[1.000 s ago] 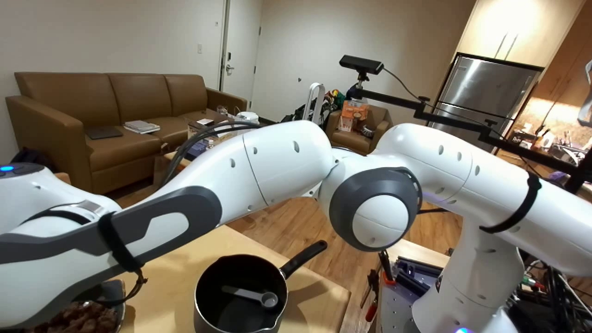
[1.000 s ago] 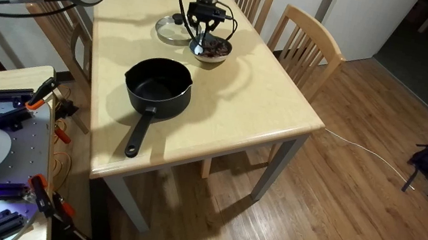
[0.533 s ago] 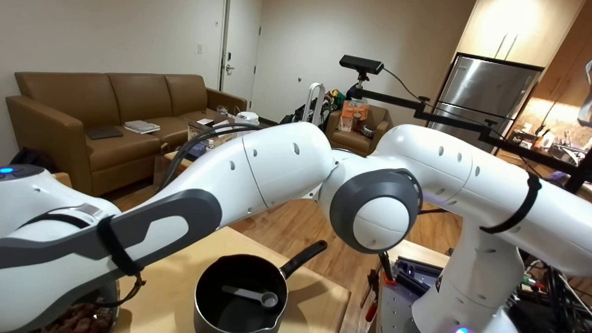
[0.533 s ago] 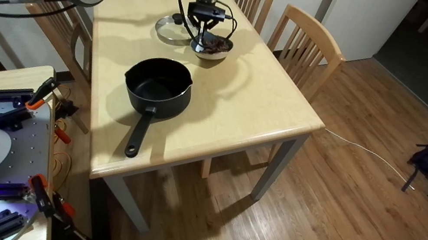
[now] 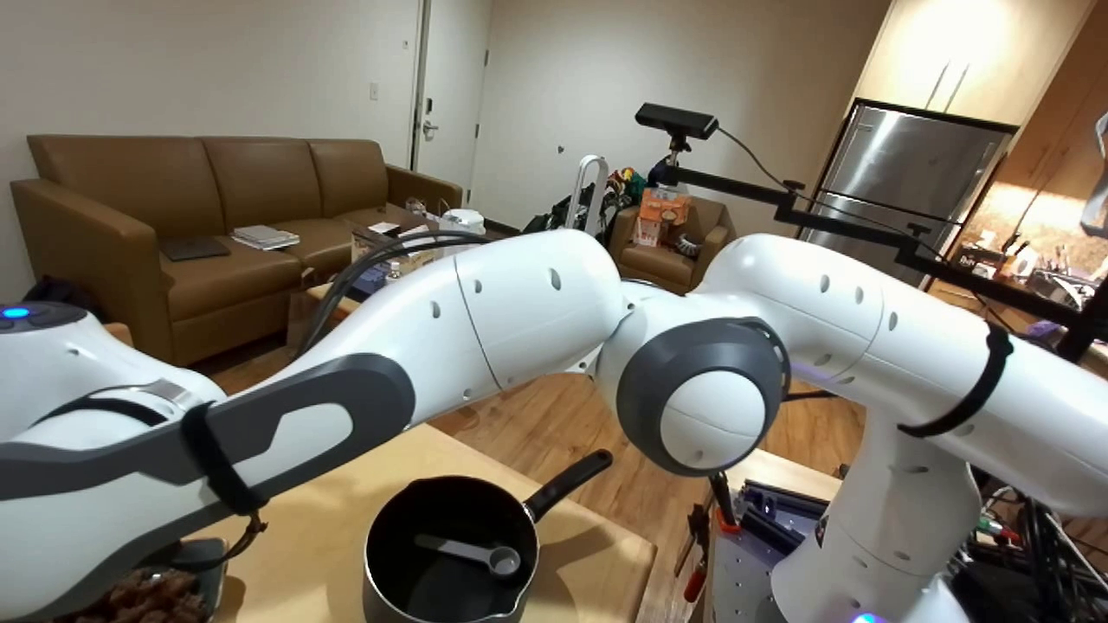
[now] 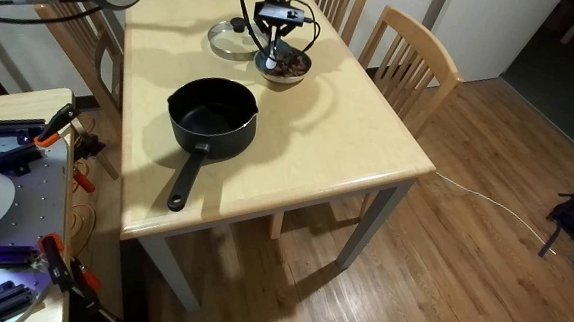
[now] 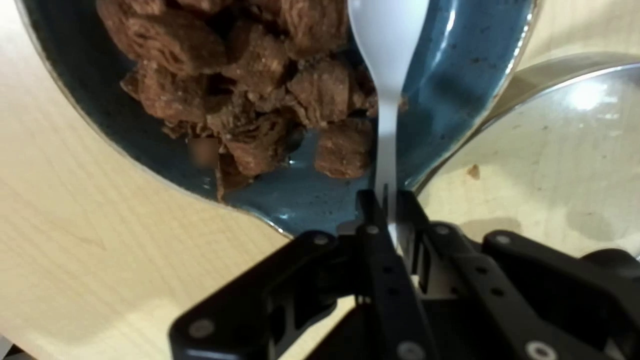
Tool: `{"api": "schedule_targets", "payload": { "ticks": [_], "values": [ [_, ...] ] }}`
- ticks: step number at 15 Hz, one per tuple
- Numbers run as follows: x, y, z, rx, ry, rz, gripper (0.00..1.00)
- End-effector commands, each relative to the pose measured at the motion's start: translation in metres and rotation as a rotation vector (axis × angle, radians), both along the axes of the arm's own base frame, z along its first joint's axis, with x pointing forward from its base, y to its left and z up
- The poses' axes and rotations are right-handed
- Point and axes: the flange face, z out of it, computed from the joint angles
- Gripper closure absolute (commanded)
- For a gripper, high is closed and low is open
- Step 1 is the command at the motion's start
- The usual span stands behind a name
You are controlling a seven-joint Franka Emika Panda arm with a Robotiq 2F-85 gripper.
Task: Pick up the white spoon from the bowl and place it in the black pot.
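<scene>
My gripper [image 7: 386,197] is shut on the handle of the white spoon [image 7: 389,100]; both also show in an exterior view, gripper [image 6: 272,43] and spoon [image 6: 271,62]. The spoon's head points down over the bowl [image 7: 320,202]; whether it touches anything there I cannot tell. The bowl, blue inside with brown food chunks, also shows in both exterior views, there at its rim [image 6: 278,78] and partly behind the arm [image 5: 218,554]. The black pot [image 6: 216,142] stands nearer the table's end. In an exterior view the pot [image 5: 378,588] shows a pale spoon-like shape inside, possibly a reflection.
A glass lid [image 6: 225,45] with a black knob lies beside the bowl; it also shows close to the fingers in the wrist view [image 7: 545,180]. The pot's long handle [image 6: 186,181] points toward the table edge. Chairs [image 6: 420,60] stand along the table.
A second ago the fingers looked apart around the spoon; half a second ago they had closed on it. The bowl has shifted and tilted slightly, and the gripper's tilt has changed a little.
</scene>
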Motion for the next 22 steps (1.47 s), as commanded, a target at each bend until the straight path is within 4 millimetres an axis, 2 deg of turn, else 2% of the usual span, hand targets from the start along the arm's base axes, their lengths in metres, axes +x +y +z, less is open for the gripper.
{"api": "schedule_targets", "payload": {
  "ticks": [1,7,11,17,20,22],
  "values": [
    [0.000,0.008,0.004,0.033,-0.063,0.075,0.95],
    [-0.009,0.024,0.044,0.018,-0.087,0.169,0.95],
    [-0.025,0.032,0.072,0.025,-0.050,0.193,0.95],
    [-0.083,0.036,0.104,-0.032,0.150,0.247,0.95],
    [-0.118,0.036,0.108,-0.053,0.238,0.292,0.95],
    [-0.134,0.032,0.105,-0.091,0.226,0.322,0.95]
  ]
}}
